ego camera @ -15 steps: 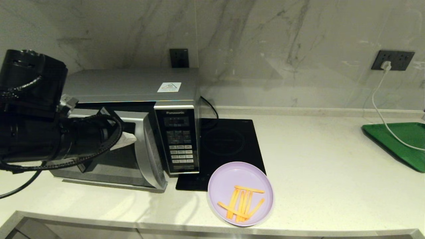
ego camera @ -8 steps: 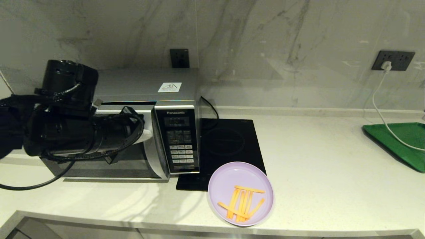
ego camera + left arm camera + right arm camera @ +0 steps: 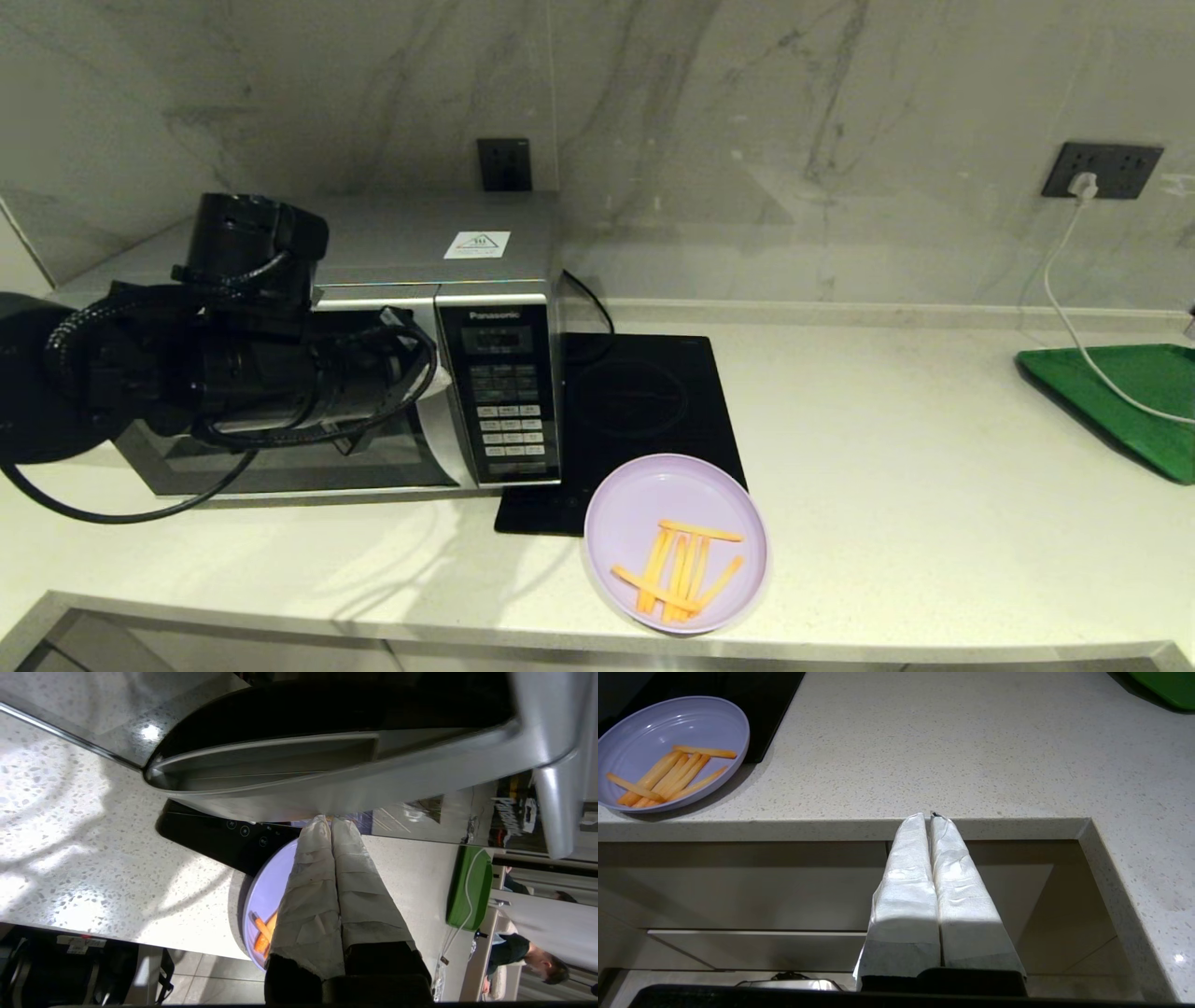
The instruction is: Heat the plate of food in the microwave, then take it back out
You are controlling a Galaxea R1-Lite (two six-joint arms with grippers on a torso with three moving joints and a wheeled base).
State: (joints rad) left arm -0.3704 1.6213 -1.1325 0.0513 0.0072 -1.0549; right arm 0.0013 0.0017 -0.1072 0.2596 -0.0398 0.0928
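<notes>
The left pincer (image 3: 331, 820), pressed together, pushes against the microwave (image 3: 392, 280) door; best press squarely until it latches, while the plate (image 3: 676, 543) waits on the table (image 3: 887, 485).

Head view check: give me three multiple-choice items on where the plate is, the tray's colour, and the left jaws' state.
1. Where is the plate?
A. inside the microwave
B. on the counter, partly over the hob
C. on the tray

2. What colour is the tray?
A. green
B. red
C. white

3. How are the left gripper's jaws?
A. wide open
B. shut on the plate
C. shut, empty, at the microwave door

Key: 1 B, the plate sits by the counter edge, overlapping the hob corner, right of the microwave. 2 A, it is green. 3 C, left wrist view shows fingers together at the door.
</notes>
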